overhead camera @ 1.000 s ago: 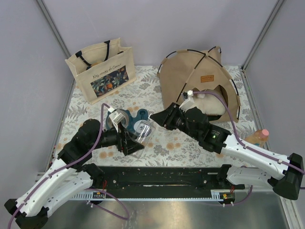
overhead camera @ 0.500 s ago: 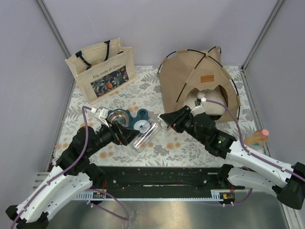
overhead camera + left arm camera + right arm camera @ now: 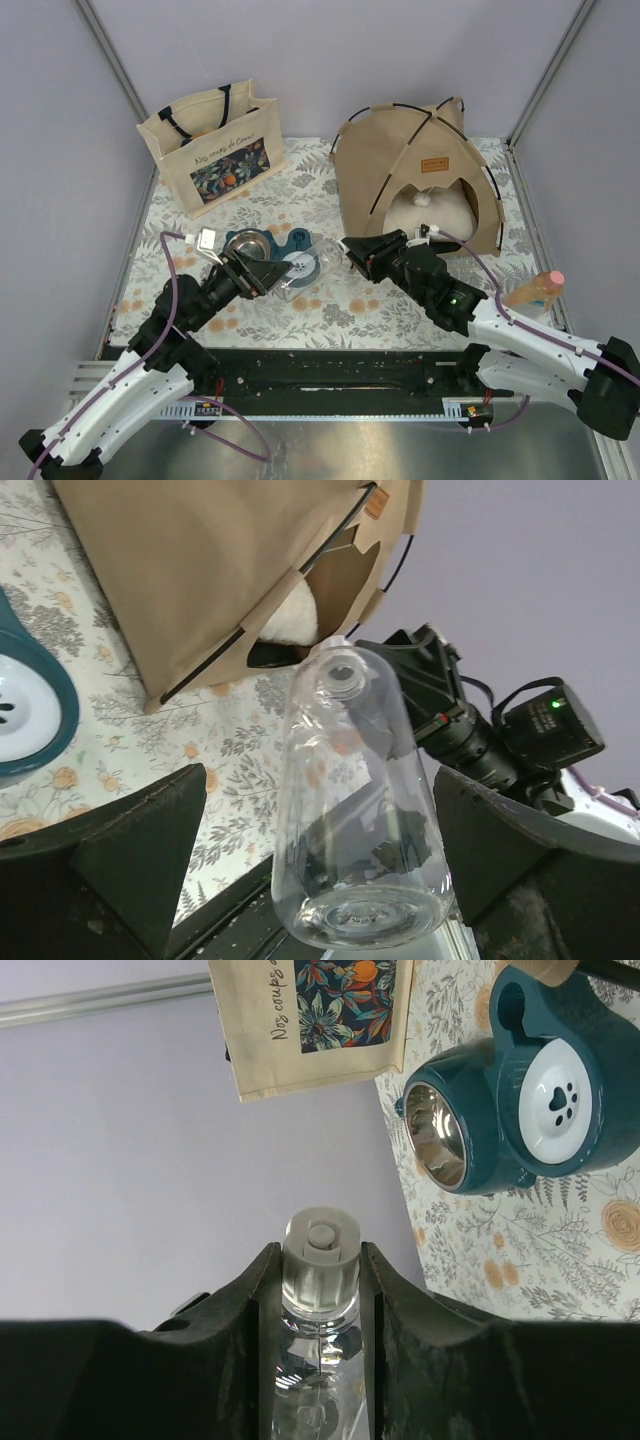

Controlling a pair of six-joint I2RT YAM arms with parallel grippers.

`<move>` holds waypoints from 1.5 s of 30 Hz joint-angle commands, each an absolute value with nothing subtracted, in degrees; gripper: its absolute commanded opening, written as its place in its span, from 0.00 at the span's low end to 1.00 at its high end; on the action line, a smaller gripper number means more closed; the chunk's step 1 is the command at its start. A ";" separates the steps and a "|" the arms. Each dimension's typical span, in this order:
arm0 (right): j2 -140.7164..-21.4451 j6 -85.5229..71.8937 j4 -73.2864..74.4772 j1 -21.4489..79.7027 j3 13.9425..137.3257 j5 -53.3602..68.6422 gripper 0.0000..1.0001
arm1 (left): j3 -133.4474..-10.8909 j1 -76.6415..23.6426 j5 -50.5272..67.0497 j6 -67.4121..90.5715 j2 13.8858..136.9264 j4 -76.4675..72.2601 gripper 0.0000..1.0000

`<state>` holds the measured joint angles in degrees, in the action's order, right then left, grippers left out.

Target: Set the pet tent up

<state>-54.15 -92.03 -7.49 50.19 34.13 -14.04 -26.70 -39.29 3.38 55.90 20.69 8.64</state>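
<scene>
tent [image 3: 400, 165]: standing at the back right of the table [image 3: 330, 200], doorway facing the arms (a white pillow [image 3: 430, 212] lies inside).
left gripper [image 3: 320, 780]: fingers spread wide on either side of a clear bottle [image 3: 355, 820], not touching it.
right gripper [image 3: 320, 1265]: clenched on a grey cap [image 3: 320, 1245], near the tent's front.

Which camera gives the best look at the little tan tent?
The top external view: the whole pet tent, poles and doorway, stands in it. The left wrist view shows only one side; the right wrist hardly any.
</scene>
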 commanded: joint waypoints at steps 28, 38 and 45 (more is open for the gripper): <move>-54.49 -101.69 -7.21 49.83 33.49 -22.68 0.00 | -29.53 -44.38 0.26 54.93 26.89 4.66 0.99; -55.55 -101.69 -8.35 49.83 32.70 -21.36 0.00 | -29.44 -44.47 -1.58 56.51 28.13 2.02 0.83; -56.86 -101.60 -8.61 49.83 32.61 -19.95 0.00 | -30.32 -44.47 -1.67 56.78 29.18 4.21 0.58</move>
<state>-56.18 -101.03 -6.48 50.17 32.56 -20.29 -27.07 -44.25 -0.16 56.60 28.42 6.00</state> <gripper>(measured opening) 0.386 0.735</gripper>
